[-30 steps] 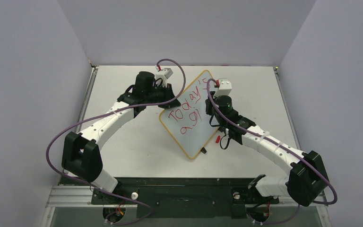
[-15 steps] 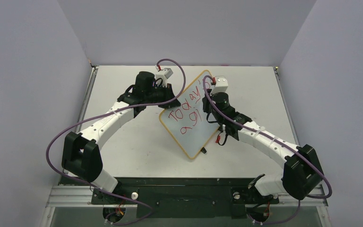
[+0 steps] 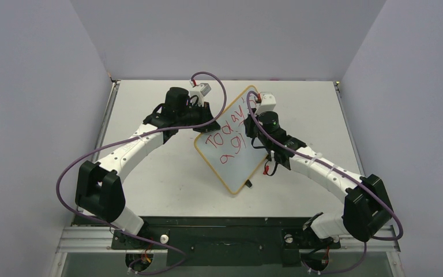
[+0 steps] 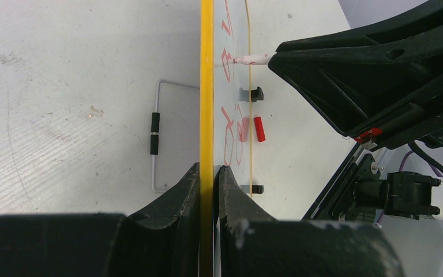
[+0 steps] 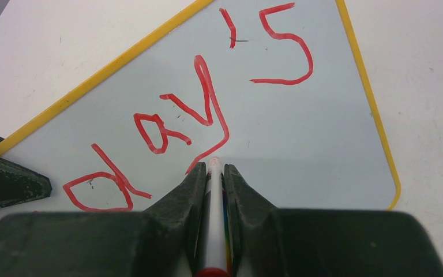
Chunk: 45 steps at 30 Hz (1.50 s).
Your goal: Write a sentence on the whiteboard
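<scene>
The whiteboard (image 3: 239, 158), white with a thin yellow-orange frame, stands tilted at the table's middle. The sentence (image 3: 226, 134) is red handwriting in two lines; I read "Today's" above "a gi". My left gripper (image 3: 203, 118) is shut on the whiteboard's frame (image 4: 206, 115) at its left edge. My right gripper (image 3: 258, 124) is shut on a slim white marker (image 5: 213, 219). The marker's tip (image 5: 214, 162) sits against the board just below the tail of the "y" (image 5: 207, 109). In the left wrist view the tip (image 4: 248, 59) touches the board face.
A small red cap (image 3: 265, 169) lies on the table by the board's right edge. A wire stand (image 4: 156, 135) shows behind the board. Two black clips (image 4: 255, 93) sit at the board's far edge. Grey walls close in the table on three sides.
My right gripper has moved slightly left with the marker. The left arm and the whiteboard have stayed still.
</scene>
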### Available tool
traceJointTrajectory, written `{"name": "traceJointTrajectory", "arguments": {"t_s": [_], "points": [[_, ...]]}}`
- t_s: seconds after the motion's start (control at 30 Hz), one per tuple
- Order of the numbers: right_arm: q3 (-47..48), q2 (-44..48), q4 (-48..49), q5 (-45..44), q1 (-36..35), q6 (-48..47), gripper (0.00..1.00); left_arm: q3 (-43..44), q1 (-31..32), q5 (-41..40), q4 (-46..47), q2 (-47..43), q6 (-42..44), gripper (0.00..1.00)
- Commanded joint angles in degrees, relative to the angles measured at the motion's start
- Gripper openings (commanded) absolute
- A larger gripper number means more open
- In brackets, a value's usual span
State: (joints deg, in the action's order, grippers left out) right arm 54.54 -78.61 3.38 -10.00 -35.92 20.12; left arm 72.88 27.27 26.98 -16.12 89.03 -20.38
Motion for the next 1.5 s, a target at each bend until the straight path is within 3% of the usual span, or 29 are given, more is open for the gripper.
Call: {"name": "traceJointTrajectory", "arguments": {"t_s": [0.0, 1.47], "points": [[-0.48, -0.08, 2.78, 2.62, 0.35, 0.93, 0.0, 0.12, -0.23, -3.68, 1.66, -1.81, 5.0, 0.0], [-13.41, 6.0, 0.76, 0.97, -0.28, 3.9, 0.0, 0.07, -0.2, -3.58, 1.54, -2.2, 4.91, 0.0]]}}
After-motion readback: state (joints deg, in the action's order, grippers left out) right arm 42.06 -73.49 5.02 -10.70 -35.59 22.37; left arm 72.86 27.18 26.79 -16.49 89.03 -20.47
